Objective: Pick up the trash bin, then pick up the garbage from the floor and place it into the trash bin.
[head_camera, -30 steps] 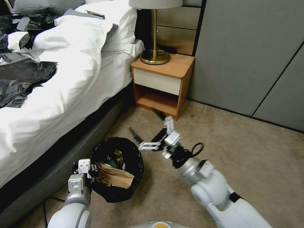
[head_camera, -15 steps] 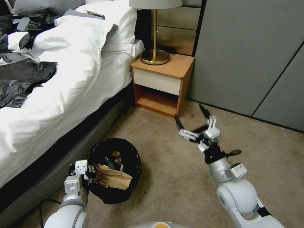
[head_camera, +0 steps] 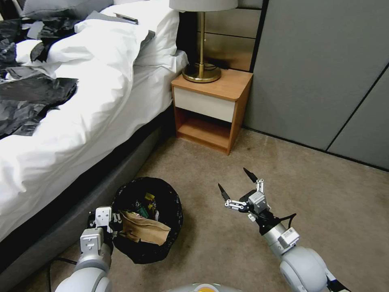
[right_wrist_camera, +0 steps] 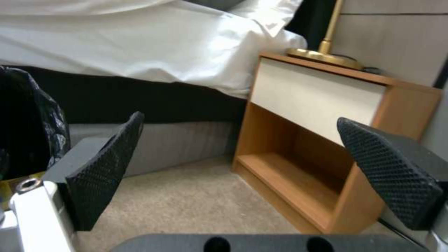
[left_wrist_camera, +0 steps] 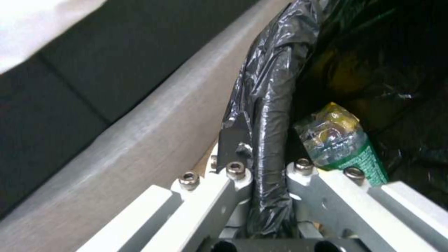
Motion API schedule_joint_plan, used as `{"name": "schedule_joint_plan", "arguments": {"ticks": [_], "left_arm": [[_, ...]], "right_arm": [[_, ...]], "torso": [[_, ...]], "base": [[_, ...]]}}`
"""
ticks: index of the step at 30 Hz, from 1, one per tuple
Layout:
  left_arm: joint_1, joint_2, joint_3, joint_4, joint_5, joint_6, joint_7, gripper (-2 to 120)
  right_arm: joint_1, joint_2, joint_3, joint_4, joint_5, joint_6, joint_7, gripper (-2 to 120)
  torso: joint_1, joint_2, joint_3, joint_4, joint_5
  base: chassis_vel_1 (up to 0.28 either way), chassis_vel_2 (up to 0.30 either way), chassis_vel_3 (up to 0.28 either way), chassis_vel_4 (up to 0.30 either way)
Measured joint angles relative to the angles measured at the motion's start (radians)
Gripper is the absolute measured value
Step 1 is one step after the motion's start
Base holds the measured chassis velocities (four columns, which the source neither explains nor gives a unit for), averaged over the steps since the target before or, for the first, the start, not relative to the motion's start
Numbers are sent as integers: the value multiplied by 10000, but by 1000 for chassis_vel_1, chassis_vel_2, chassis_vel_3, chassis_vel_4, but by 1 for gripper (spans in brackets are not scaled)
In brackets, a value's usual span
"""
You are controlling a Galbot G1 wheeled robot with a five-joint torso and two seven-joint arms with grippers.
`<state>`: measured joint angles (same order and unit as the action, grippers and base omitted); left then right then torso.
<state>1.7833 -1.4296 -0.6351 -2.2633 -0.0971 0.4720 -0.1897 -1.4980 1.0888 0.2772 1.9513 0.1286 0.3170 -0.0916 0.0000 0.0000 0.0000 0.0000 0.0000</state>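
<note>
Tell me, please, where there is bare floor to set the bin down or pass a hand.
Bare carpet lies between the nightstand, the grey wall and the open right gripper. It is crowded by the bed, where the left gripper clamps the trash bin rim.

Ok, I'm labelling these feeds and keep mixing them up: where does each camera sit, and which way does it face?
Head view: high on the robot, looking forward and down at the floor, bed and nightstand; both arms show, the left gripper on the trash bin, the right gripper open.
Left wrist view: on the left arm, looking along its fingers clamped on the bin's bagged rim.
Right wrist view: on the right arm, facing the nightstand between its open pads.
Shared: the nightstand and bed show in the head and right wrist views.
</note>
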Motion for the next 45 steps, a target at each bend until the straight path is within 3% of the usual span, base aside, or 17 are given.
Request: {"name": "schedule_joint_plan", "arguments": {"ticks": [24,45], "left_arm": [[526,13,-19,-343,195,-85,66,1],[593,56,-2,-594,-424,553,28,1]], "right_arm": [[121,-122,48,203,105,53,129,100],[737,-25,-509,119,-26,-193,126,100]], "torso": [[0,0,0,0,-1],[0,0,0,2,-1]], "base": [[98,100,99,94],[127,121,125,129]]}}
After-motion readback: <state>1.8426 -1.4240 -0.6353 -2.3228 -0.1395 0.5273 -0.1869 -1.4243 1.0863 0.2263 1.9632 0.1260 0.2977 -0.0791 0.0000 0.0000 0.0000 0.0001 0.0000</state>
